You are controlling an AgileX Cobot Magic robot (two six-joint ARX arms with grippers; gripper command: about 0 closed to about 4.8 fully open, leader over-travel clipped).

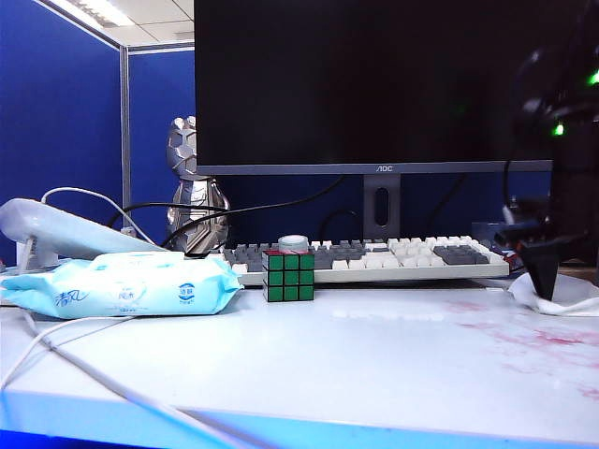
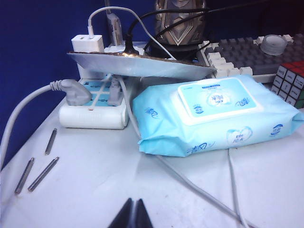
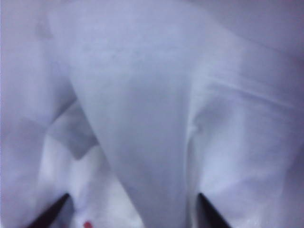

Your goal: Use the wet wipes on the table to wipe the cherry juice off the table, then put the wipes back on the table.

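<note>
One wet wipes wad point(image 1: 571, 297) lies on my bench point(image 1: 356, 365); my right hand point(image 3: 130, 213) spreads over it, my left hand point(image 2: 133, 214) is pressed together beside three metal rods point(image 2: 42, 174).

White table point(image 1: 356, 365) with juice smears point(image 1: 547, 337), wipes point(image 1: 571, 297), packet point(image 1: 122, 285)

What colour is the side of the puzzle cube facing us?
Green, on the puzzle cube; clearest in the exterior view.

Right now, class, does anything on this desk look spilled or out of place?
Yes: cherry juice is smeared in pinkish-red blotches across the white table on the right, just in front of the wet wipes, where the open right hand sits.
</note>
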